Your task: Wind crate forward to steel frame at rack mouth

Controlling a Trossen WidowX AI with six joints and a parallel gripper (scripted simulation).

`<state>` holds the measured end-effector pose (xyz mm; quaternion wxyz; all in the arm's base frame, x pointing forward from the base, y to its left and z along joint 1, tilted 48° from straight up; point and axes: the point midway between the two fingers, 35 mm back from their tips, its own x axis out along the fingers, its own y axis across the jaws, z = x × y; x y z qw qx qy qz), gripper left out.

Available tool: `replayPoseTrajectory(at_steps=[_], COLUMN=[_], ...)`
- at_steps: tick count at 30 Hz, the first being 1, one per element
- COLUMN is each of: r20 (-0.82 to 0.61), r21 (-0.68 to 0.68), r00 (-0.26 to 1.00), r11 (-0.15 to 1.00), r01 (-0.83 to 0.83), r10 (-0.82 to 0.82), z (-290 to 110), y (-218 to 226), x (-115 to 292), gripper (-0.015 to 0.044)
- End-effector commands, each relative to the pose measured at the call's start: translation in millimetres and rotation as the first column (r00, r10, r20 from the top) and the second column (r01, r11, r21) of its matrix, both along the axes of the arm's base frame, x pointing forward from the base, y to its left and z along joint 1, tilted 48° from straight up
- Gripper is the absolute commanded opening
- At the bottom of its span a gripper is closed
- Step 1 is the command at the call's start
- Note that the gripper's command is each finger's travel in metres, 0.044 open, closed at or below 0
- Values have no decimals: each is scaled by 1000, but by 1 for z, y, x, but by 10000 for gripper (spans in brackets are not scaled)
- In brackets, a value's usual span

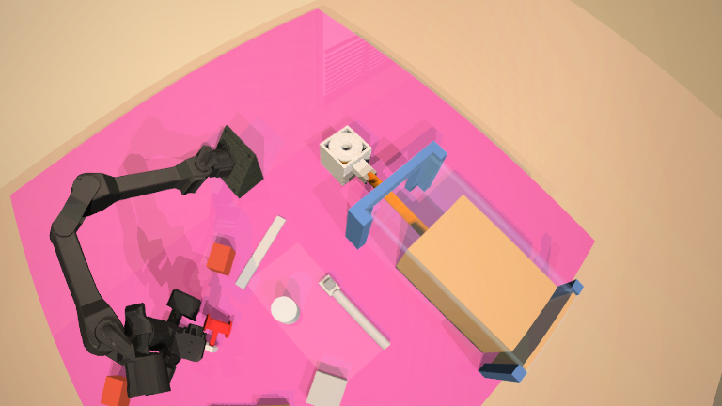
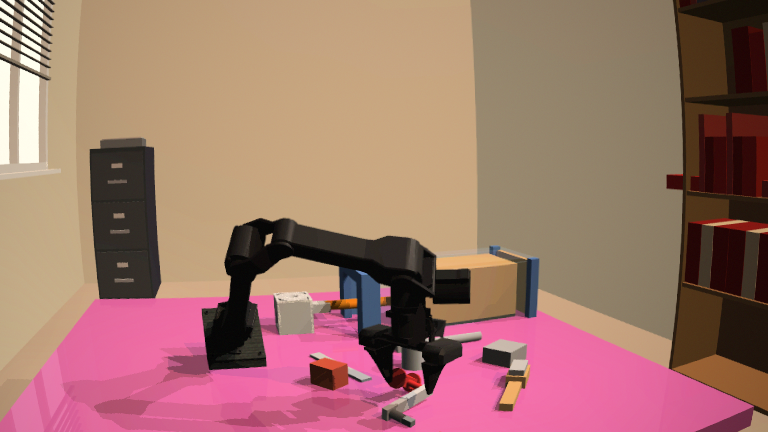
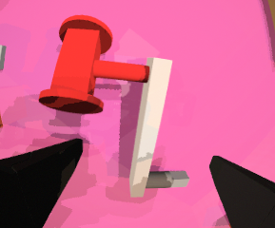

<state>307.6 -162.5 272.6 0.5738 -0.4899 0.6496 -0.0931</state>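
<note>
Right now the gripper (image 3: 137,216) hangs wide open over the winch handle (image 3: 147,123), fingertips either side, holding nothing. The handle's red knob (image 3: 79,66) lies beside a red block (image 2: 328,373). Farther off, the winch (image 1: 345,152) stands near the blue frame (image 1: 391,183); the crate (image 1: 478,273) sits back inside.

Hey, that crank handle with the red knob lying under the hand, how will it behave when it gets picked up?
The winch handle looks rigid: a straight pale bar with a red spool knob and a short grey key. The knob sits at one end, so a mid-bar grip would probably sag that way. Pushed, it may pivot on the round knob. The hand is open above it.
</note>
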Motion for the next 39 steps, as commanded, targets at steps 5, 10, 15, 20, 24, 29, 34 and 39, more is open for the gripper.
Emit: replayPoseTrajectory(at_steps=[5,10,15,20,24,29,34,39], r20=[-10,-10,-10,-2,-2,-2,-2,-2], r21=[3,2,2,-4,-4,-4,-4,-4], r00=[1000,1000,1000,1000,1000,1000,1000,1000], r11=[1000,1000,1000,1000,1000,1000,1000,1000], r01=[-3,-3,-3,2,2,2,2,2], r10=[3,3,3,-2,-2,-2,-2,-2], z=[-17,-19,-24,-22,-22,-22,-22,-22], y=[-17,-20,-25,-27,-27,-27,-27,-27], x=[3,3,4,4,4,4,4,4], gripper=[440,440,440,414,309,177,66,32])
